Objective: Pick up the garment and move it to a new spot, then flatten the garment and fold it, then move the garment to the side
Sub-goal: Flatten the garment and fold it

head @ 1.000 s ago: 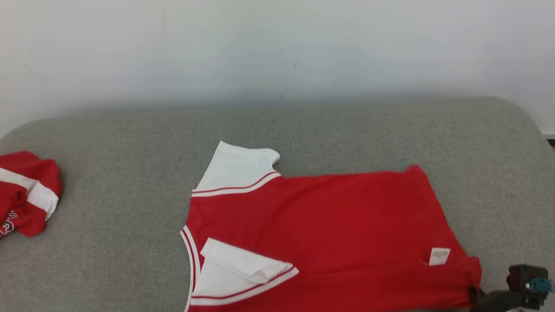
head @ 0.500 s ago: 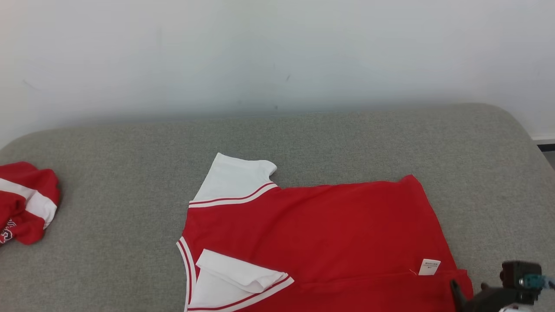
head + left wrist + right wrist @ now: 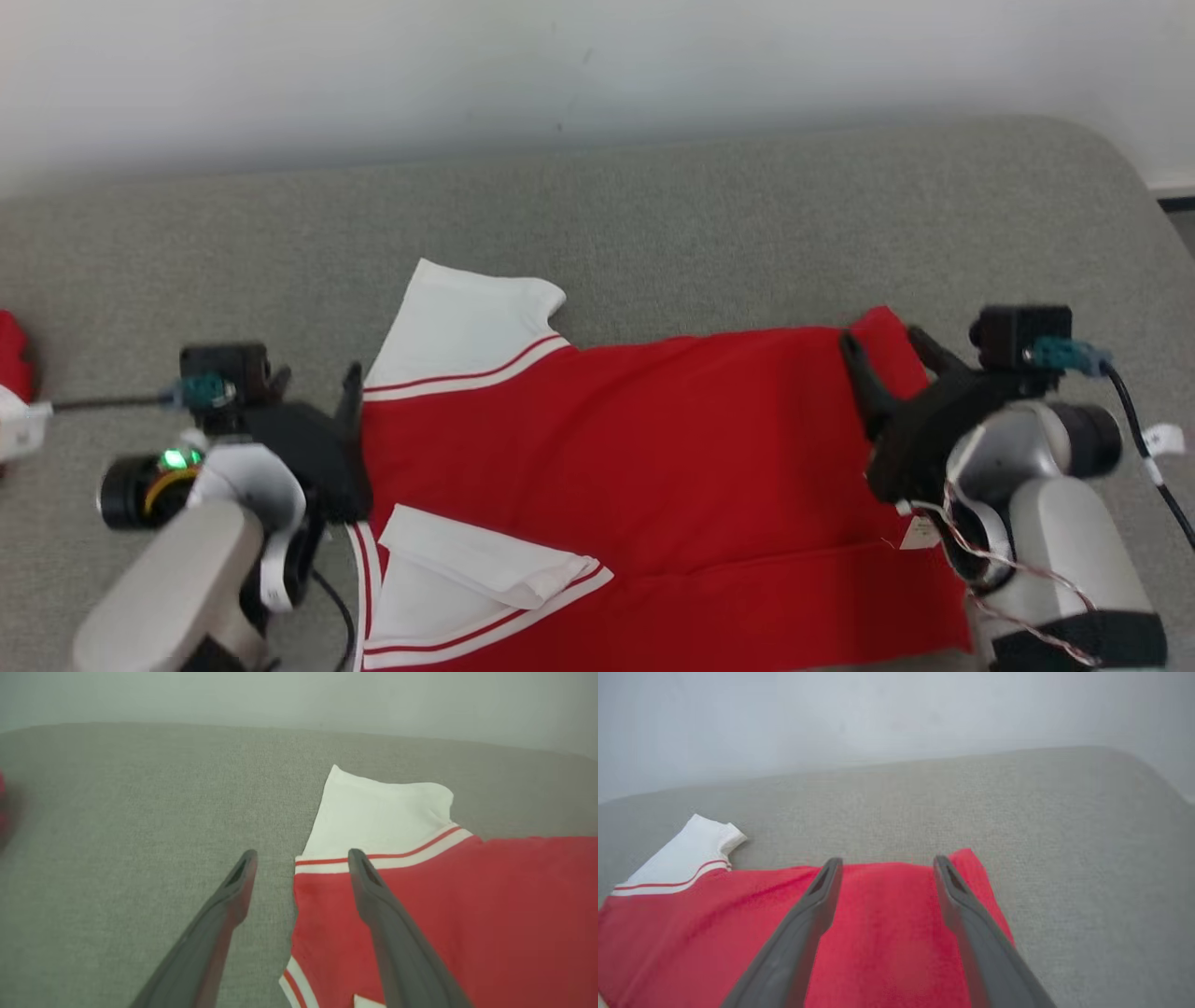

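Well to the left of the left gripper (image 3: pixel 316 383), at the edge of the head view, a second red and white bundle (image 3: pixel 9 359) lay on the grey cushion (image 3: pixel 653 215). The left gripper (image 3: pixel 301 854) stood with its two fingers wide apart and held nothing. In the left wrist view its left finger was over bare grey fabric and its right finger was over red cloth, so the collar-side edge of the garment (image 3: pixel 467 905) ran between them. Just beyond its right fingertip lay the far white sleeve (image 3: pixel 457 327), flat. On the near side of this gripper, the other white sleeve (image 3: pixel 467 569) was folded over the red body.

The garment (image 3: pixel 653 448) was spread on the cushion from one gripper to the other. The right gripper (image 3: pixel 882 338) was also wide open and empty. Both its fingers were over the red hem end of the garment (image 3: pixel 887 933), and the far hem corner lay just beyond its right fingertip. Whether the tips touched the cloth, I could not tell. A small white label (image 3: pixel 920 532) showed on the cloth beside the base of this gripper. To its right was bare cushion.
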Tool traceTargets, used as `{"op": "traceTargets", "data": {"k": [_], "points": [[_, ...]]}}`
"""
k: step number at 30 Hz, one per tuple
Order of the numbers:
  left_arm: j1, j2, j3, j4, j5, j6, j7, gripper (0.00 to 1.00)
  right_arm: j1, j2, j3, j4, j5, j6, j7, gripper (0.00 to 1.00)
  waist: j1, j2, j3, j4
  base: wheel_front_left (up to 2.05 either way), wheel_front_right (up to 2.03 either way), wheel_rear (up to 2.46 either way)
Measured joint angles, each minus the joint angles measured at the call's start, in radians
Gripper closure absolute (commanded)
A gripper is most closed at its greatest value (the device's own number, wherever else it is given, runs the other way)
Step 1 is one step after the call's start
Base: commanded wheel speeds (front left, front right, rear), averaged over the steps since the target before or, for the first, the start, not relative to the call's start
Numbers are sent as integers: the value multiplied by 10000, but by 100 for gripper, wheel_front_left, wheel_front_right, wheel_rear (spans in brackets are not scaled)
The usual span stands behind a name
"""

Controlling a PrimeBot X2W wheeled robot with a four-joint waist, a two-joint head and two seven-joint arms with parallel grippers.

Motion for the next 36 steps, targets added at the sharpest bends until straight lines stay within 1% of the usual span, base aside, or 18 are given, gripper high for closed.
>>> {"op": "traceTargets", "data": {"k": [3, 6, 9, 14, 17, 19, 22, 27, 30, 32, 33, 34, 36], "points": [[-1456, -19, -42, 828, 268, -201, 226, 0, -1172, 33, 736, 460, 161, 0, -290, 0, 0, 0, 546, -177, 0, 0, 0], [-2462, -286, -134, 1639, 324, -489, 393, 0, -1943, -13, 1289, 913, 318, 0, -629, 0, 1, 0, 1096, -369, 0, 0, 0], [-3061, -483, -337, 2418, 407, -888, 481, 0, -2302, -136, 1768, 1302, 474, 0, -876, 0, 2, 1, 1594, -565, 0, 0, 0], [-3866, -495, -518, 3482, 744, -1141, 301, 0, -2480, -268, 1977, 1808, 663, 0, -1294, 0, 2, 1, 2214, -890, 0, 0, 0], [-4146, -464, -606, 3990, 871, -1191, 257, 0, -2480, -313, 2082, 2071, 740, 0, -1455, 0, 2, 2, 2436, -1071, 0, 0, 0], [-4331, -456, -656, 4213, 984, -1174, 100, 0, -2480, -355, 2119, 2146, 752, 0, -1528, 0, 2, 1, 2524, -1169, 0, 0, 0], [-4474, -539, -686, 4573, 1009, -1034, 48, 0, -2545, -439, 2142, 2194, 817, 0, -1570, 0, 0, 0, 2591, -1273, 0, 0, 0], [-4675, -569, -708, 4949, 1012, -1032, 79, 0, -2588, -453, 2228, 2180, 838, 0, -1599, 0, 0, 0, 2619, -1358, 0, 0, 0], [-4820, -575, -780, 5150, 1020, -1066, 242, 0, -2583, -543, 2230, 2167, 836, 0, -1588, 0, -2, 0, 2606, -1387, 0, 0, 0], [-4912, -556, -777, 5306, 972, -1223, 387, 0, -2575, -562, 2234, 2148, 836, 0, -1567, 0, -2, 0, 2595, -1411, 0, 0, 0], [-4948, -564, -796, 5342, 972, -1229, 441, 4, -2569, -566, 2228, 2128, 836, 0, -1549, 0, -2, -1, 2588, -1423, 0, 0, 0], [-5004, -569, -836, 5386, 974, -1256, 518, 4, -2562, -573, 2228, 2105, 836, 0, -1542, 0, -2, 0, 2581, -1436, 0, 0, 0], [-5089, -564, -911, 5461, 980, -1329, 688, 21, -2542, -573, 2238, 2052, 836, 0, -1524, 0, -2, 0, 2574, -1469, 0, 0, 0]]}}
